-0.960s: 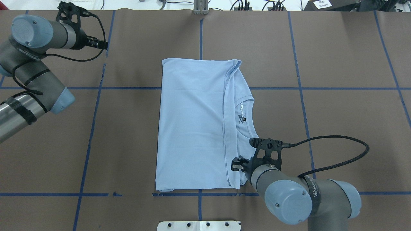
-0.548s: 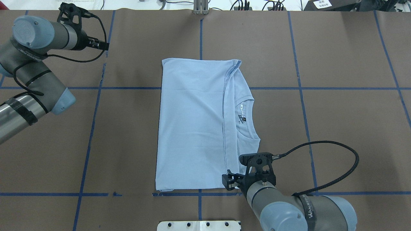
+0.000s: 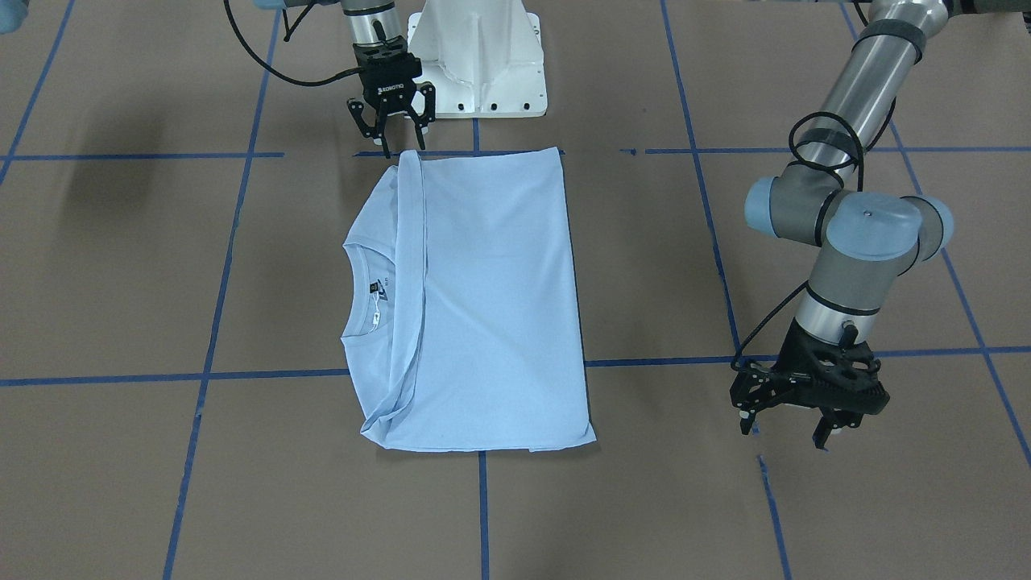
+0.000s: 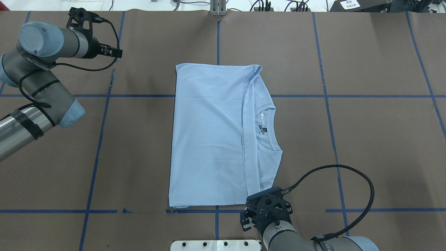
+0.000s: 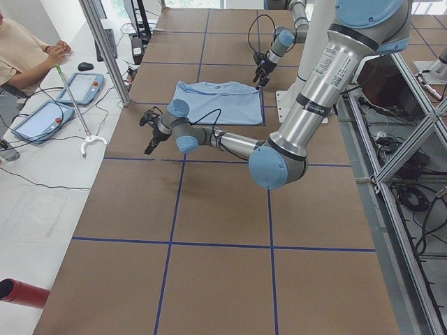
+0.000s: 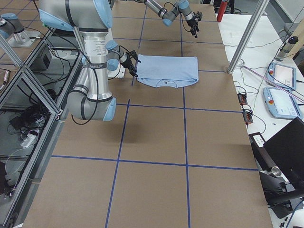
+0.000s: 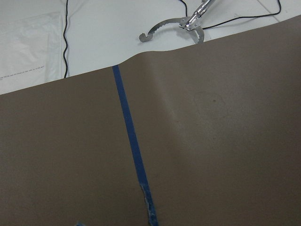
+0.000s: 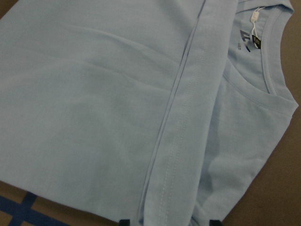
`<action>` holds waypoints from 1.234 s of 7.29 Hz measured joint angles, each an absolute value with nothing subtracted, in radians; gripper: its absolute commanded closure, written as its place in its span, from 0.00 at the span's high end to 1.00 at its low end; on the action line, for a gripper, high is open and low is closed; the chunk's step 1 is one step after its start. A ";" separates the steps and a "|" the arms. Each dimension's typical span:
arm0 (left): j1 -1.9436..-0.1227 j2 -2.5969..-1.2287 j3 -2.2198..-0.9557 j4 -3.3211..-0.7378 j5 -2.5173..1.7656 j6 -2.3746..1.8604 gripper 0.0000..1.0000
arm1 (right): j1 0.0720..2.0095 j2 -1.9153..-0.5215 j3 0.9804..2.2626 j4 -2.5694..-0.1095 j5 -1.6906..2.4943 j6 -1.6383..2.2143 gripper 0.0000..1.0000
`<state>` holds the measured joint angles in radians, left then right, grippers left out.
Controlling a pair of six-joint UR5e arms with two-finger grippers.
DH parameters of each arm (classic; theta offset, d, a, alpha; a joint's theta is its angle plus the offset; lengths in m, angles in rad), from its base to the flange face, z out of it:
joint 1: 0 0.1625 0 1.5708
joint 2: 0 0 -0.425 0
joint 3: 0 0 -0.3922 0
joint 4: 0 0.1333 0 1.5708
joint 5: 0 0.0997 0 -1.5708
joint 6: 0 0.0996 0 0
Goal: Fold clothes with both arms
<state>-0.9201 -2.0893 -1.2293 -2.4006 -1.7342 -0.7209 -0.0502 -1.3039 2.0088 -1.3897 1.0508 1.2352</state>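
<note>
I am counting one T-shirt (image 4: pixel 209 139) lying on one table (image 4: pixel 366 139); I am working with two arms, my left arm (image 4: pixel 38 94) and my right arm (image 6: pixel 94 52); each is carrying one gripper, making two in all, the left gripper (image 3: pixel 785 435) and the right gripper (image 3: pixel 397 137); one white base (image 3: pixel 479 56) is standing at the table's edge; one person (image 5: pixel 21 52) is showing beside two tablets (image 5: pixel 85 86); one red tube (image 5: pixel 21 292) is lying off the table.
</note>
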 measured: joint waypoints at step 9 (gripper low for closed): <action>-0.919 -2.089 -1.230 -2.400 -1.735 -0.722 1.00 | -0.057 -1.298 1.982 -1.379 1.028 1.132 0.09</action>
<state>-0.9189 -2.0889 -1.2303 -2.3996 -1.7349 -0.7218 -0.0566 -1.2978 1.9823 -1.3791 1.0276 1.1315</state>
